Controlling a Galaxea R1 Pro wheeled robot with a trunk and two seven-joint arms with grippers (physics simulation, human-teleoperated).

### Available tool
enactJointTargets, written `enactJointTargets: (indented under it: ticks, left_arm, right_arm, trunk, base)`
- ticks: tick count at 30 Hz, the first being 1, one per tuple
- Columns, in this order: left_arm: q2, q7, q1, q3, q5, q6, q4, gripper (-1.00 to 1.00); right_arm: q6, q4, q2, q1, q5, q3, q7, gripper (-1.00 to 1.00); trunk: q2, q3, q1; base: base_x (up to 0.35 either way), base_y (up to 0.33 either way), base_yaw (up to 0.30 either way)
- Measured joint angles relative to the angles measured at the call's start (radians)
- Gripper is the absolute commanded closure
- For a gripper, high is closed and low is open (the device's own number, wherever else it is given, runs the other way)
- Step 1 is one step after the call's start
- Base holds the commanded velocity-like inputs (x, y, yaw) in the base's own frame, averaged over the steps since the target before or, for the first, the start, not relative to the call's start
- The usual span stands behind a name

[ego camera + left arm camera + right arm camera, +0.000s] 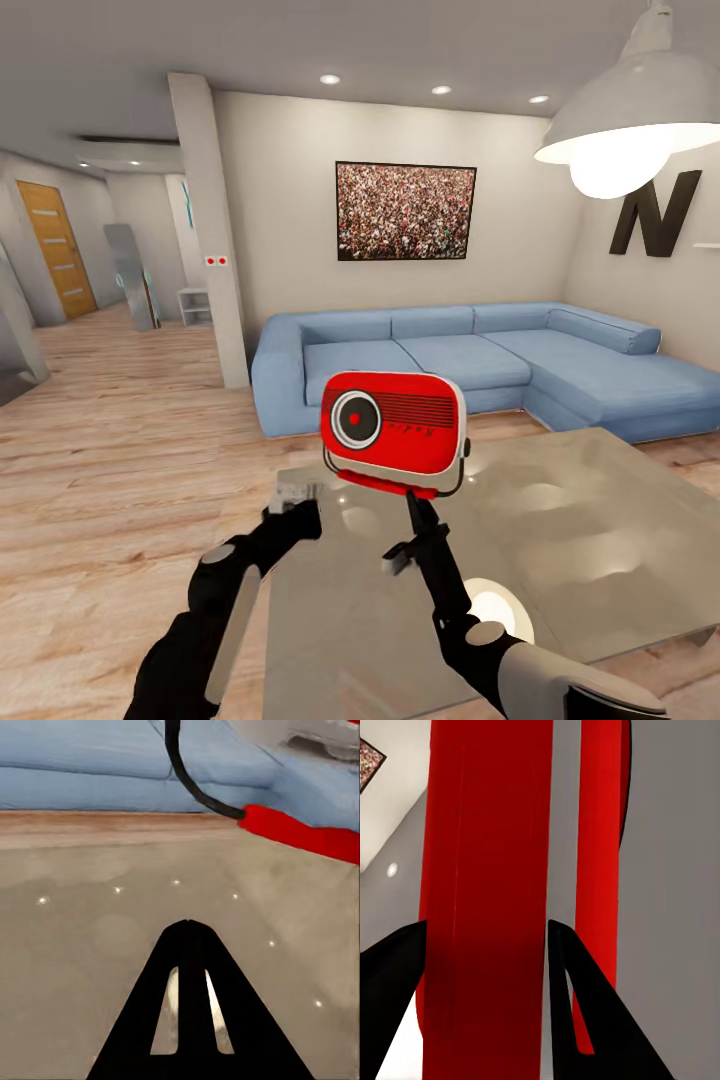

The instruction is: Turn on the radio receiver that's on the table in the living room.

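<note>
At frame centre, the right gripper (412, 503) clamps the raised radio receiver (392, 423) over the table (600, 520). The left gripper (292, 497), fingers together, hangs beside. Next, I judge, it must press the knob

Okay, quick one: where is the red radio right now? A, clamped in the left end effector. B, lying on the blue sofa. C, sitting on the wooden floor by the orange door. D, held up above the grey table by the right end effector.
D: the radio receiver is raised over the table, and the right wrist view shows the right end effector fingers either side of its red body.
</note>
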Motion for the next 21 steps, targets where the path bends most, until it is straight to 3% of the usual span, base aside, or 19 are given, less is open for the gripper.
enactJointTargets:
  ticks: [2,8,12,16,18,21]
  left_arm:
    - [0.0,-0.003,-0.046,-0.001,0.036,0.028,0.024,1.0]
    - [0.0,-0.004,-0.116,-0.003,0.069,0.06,0.069,1.0]
    - [0.0,-0.005,-0.131,-0.008,0.145,0.064,0.071,1.0]
    - [0.0,-0.006,-0.151,-0.089,0.172,0.065,0.067,1.0]
    - [0.0,-0.005,-0.162,-0.107,0.187,0.066,0.066,1.0]
    - [0.0,-0.003,-0.182,-0.116,0.25,0.066,0.065,1.0]
  right_arm:
    - [0.0,0.001,0.0,0.0,0.001,0.006,0.0,1.0]
    - [0.0,0.002,0.0,0.0,0.001,0.002,0.0,1.0]
    - [0.0,0.003,0.0,0.0,0.001,0.003,0.0,1.0]
    - [0.0,0.003,0.0,0.0,0.001,0.003,0.0,1.0]
    - [0.0,0.002,0.0,0.0,0.001,0.003,0.0,1.0]
    - [0.0,0.002,0.0,0.0,0.001,0.002,0.0,1.0]
  trunk:
    - [0.0,0.0,0.0]
    - [0.0,0.0,0.0]
    - [0.0,0.0,0.0]
    - [0.0,0.0,0.0]
    - [0.0,0.0,0.0]
    - [0.0,0.0,0.0]
  base:
    - [0.0,0.0,0.0]
    - [0.0,0.0,0.0]
    - [0.0,0.0,0.0]
    - [0.0,0.0,0.0]
    - [0.0,0.0,0.0]
    - [0.0,0.0,0.0]
